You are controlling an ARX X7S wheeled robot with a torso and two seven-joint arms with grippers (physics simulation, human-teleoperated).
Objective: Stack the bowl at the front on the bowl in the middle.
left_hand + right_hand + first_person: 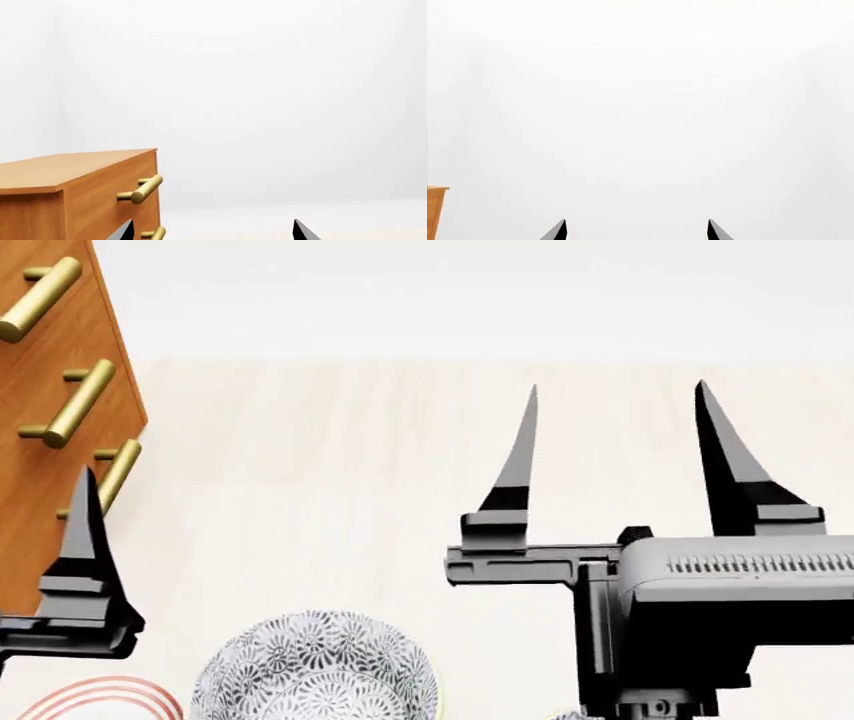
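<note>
the right gripper [614, 405] was held wide apart and empty above the pale table [334, 460]. a grey patterned bowl [315, 668] lay near its lower left, between both grippers. the left gripper [212, 231] was spread wide beside a wooden drawer cabinet [54, 390].

1. The tabletop [334, 470] is pale, light-grained wood, running back to a white wall.
2. A wooden cabinet [54, 420] with brass bar handles [74, 405] stands on it, by the tabletop's left edge in the head view.
3. A grey patterned bowl [315, 668] sits on the tabletop, nearer the robot than the cabinet and to its right.
4. A red-ringed bowl [100, 702] lies just left of the grey bowl, below the cabinet, mostly cut off.
</note>
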